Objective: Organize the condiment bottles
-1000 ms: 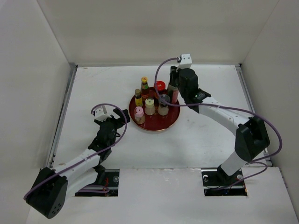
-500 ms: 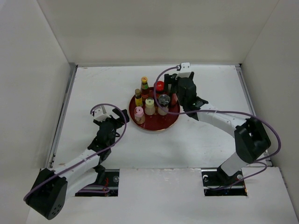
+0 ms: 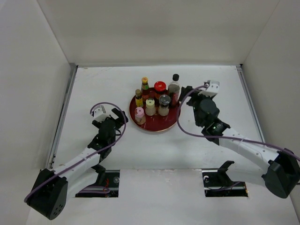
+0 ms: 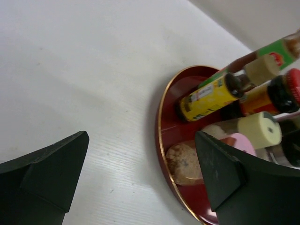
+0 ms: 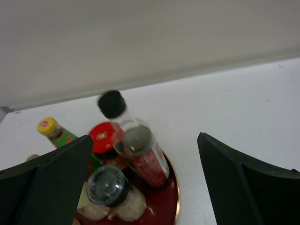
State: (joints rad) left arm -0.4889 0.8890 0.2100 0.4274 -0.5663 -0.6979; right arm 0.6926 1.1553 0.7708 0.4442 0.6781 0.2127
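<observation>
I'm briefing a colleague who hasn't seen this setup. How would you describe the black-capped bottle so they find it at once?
Look at the round red tray in the middle of the white table. The black-capped bottle stands upright at the tray's far right edge, beside the red-lidded jar. It is the tallest one there and the only one with a black cap.

Tray [image 3: 157, 130] dark red, gold-rimmed; tall bottle [image 3: 174, 90], nearest the right hand [image 3: 184, 96], black-capped with red label; red-lidded jar [image 3: 160, 86]; grey-lidded jar [image 3: 164, 101]; surface [image 3: 103, 84] white.
</observation>
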